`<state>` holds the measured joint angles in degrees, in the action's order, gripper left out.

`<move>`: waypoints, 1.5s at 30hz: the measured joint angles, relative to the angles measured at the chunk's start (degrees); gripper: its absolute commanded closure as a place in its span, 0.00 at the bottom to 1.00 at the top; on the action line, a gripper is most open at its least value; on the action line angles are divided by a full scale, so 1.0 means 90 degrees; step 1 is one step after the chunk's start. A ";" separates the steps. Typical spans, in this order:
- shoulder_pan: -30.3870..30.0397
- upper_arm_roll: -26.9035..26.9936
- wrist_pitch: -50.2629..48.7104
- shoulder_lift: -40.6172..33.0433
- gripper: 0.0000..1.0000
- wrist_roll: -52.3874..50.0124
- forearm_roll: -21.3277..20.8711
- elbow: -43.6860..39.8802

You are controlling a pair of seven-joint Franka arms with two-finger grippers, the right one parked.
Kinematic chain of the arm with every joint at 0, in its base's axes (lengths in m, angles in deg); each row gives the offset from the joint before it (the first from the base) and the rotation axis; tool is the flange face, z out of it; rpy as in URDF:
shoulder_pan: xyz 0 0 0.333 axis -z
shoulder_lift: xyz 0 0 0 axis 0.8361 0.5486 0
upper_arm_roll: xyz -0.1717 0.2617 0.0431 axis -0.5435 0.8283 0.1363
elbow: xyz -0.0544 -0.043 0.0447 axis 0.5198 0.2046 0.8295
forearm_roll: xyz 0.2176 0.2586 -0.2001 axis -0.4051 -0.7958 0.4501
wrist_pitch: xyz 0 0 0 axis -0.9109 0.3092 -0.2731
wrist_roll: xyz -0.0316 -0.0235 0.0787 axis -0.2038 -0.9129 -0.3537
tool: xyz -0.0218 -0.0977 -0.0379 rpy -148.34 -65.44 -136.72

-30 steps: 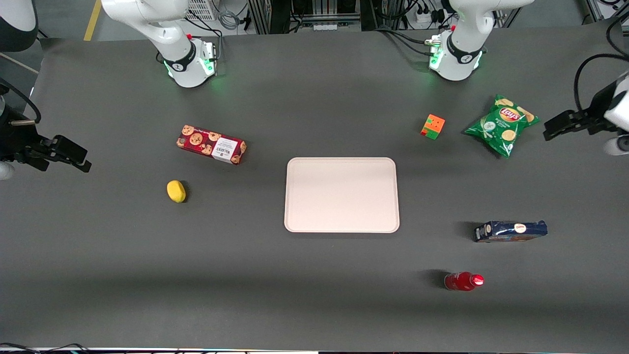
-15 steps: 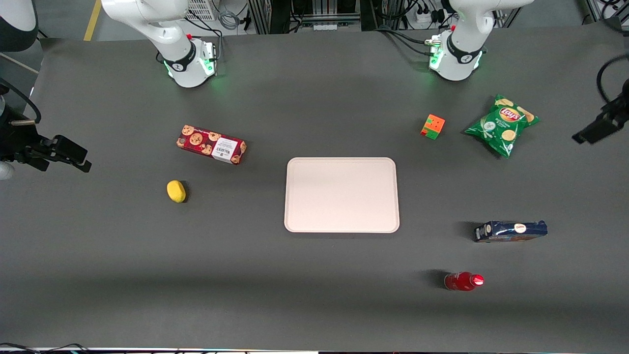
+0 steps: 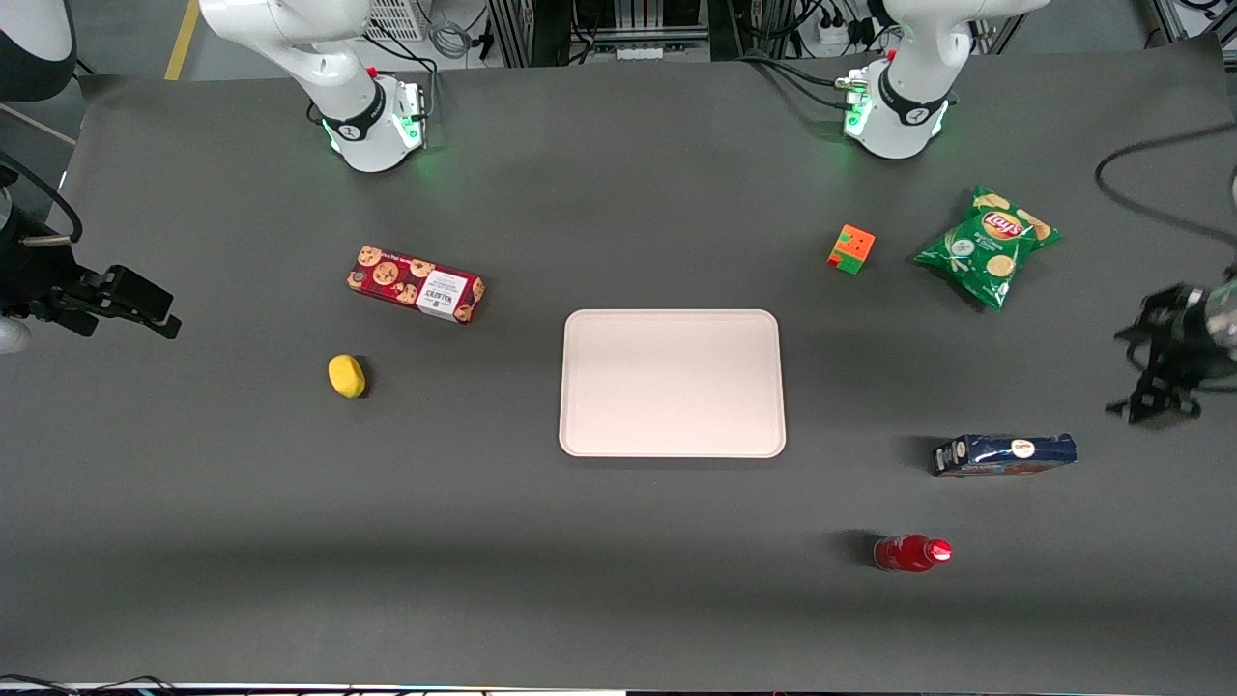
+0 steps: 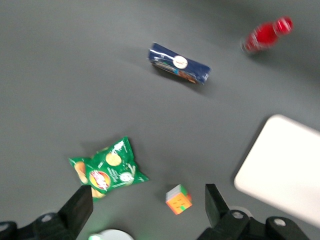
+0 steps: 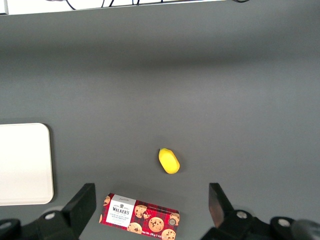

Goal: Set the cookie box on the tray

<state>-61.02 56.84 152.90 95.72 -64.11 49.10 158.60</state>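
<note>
The cookie box (image 3: pixel 1004 454) is seen lying flat on the table toward the working arm's end, well apart from the tray (image 3: pixel 672 383), which is set at the table's middle with nothing on it. The box's long axis is laid along the table's length, roughly in line with the tray's nearer long edge, and its small oval logo is turned upward. A red bottle (image 3: pixel 912 553) is found nearer the front camera than the box, and a green chip bag (image 3: pixel 986 246) and a small coloured cube (image 3: pixel 851 248) are placed farther from that camera.

The gripper (image 3: pixel 1156 372) is held in the air at the working arm's edge of the table, between the chip bag and the box in depth, and nothing is touched by it. In the left wrist view its two fingers (image 4: pixel 80 207) are shown spread wide apart, with nothing between them, and the box (image 4: pixel 179 69) is seen well away from them.

The task is judged to be at its reach stage: the box is not yet grasped. From the fingers the box lies nearer the front camera and a little toward the tray. Since the carton is long and narrow, a grasp across its short width would probably be needed, so the spread fingers would have to be turned to straddle the long axis.
</note>
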 measured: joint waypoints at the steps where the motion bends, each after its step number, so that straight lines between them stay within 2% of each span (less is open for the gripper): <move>1: 0.0000 0.0000 0.0173 0.0103 0.00 -0.0090 0.0001 0.0002; 16: 0.0000 -0.0013 0.2110 0.1227 0.00 -0.0625 0.0011 0.0189; 25: 0.0000 -0.0016 0.3395 0.1290 0.00 -0.0635 0.0012 0.1157; 45: 0.0000 -0.0016 0.5094 0.1301 0.01 -0.0635 0.0011 0.2368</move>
<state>-61.02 56.69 198.75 107.42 -69.82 49.20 179.91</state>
